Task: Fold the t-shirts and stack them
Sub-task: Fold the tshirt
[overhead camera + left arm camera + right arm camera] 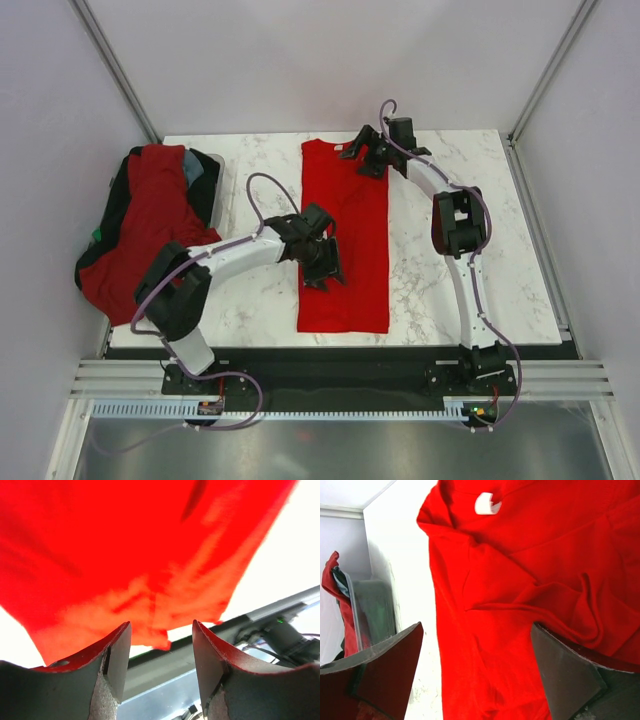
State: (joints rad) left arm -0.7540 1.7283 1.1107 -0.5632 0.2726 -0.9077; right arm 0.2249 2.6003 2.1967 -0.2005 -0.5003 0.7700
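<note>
A bright red t-shirt (352,235) lies on the marble table as a long narrow strip, folded lengthwise, neck end far. My left gripper (326,262) hangs open and empty over its left edge near the middle; the left wrist view shows the red cloth (125,555) and its hem beyond the open fingers. My right gripper (366,152) is open and empty over the far right corner by the collar. The right wrist view shows folded red cloth (530,580) and a white neck label (487,503). More t-shirts, dark red (150,225) and grey-blue (193,168), lie heaped at the left.
A dark bin (205,190) sits at the table's left edge under the heap of shirts, which hangs over the side; it also shows in the right wrist view (372,610). Bare marble (470,200) lies right of the shirt. A black rail runs along the near edge (340,355).
</note>
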